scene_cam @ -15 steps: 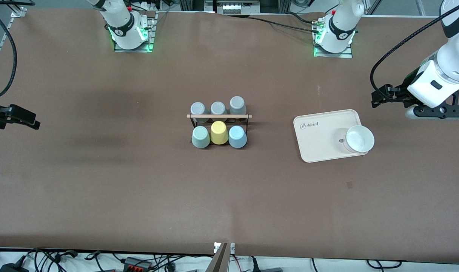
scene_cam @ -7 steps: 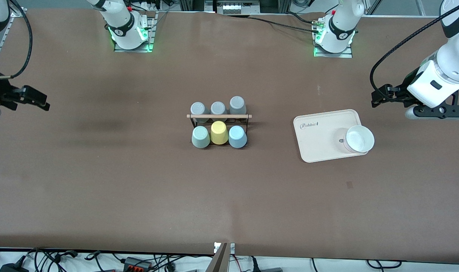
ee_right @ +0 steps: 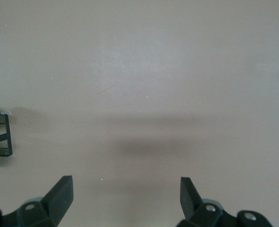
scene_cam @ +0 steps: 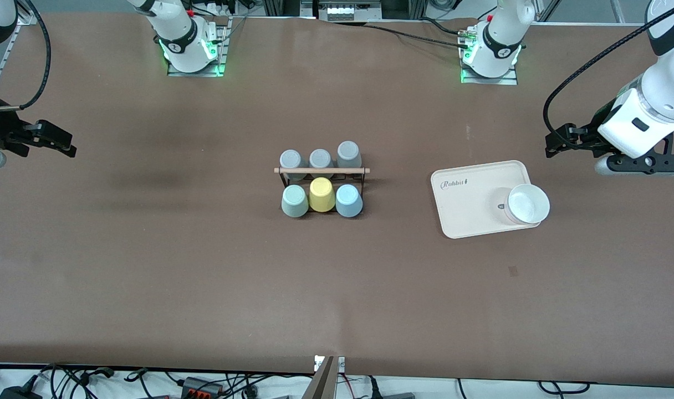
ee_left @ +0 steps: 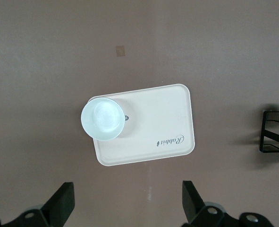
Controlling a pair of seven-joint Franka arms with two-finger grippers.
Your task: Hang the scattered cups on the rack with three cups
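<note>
Front view, table of brown matting: we list a small black wire-frame rack (scene_cam: pixel 321 176) with a pale wooden rod across its top, at mid-table; on it, in the row nearer the camera, a pale mint-green tapered cup (scene_cam: pixel 295 200) toward the right arm's end, a yellow tapered cup (scene_cam: pixel 321 194) in the middle, a light blue tapered cup (scene_cam: pixel 348 200) toward the left arm's end; in the row farther from the camera, three grey cups (scene_cam: pixel 320 158); all six sit base-up, and we judge the rack full.

Item, toward the left arm's end: a cream rectangular tray (scene_cam: pixel 470 195) with a white round bowl-like cup (scene_cam: pixel 527 204) at its corner, mouth upward, overhanging the rim.

Item, left pincer (scene_cam: pixel 558 143): fingers spread wide, pinching nothing, over bare table just beside the tray; the left wrist view looks straight down on tray and white cup.

Item, right pincer (scene_cam: pixel 60 145): fingers spread wide, pinching nothing, over bare table well apart from the rack; the right wrist view shows only matting, a corner of the rack's frame and part of a cup.

Relation that matters: the rack's rod runs along the table's length, from one arm's end toward the other; the rack lies between the two pincers, the left one nearer to it; we judge that no cup of the task lies loose, so the hanging looks complete.
</note>
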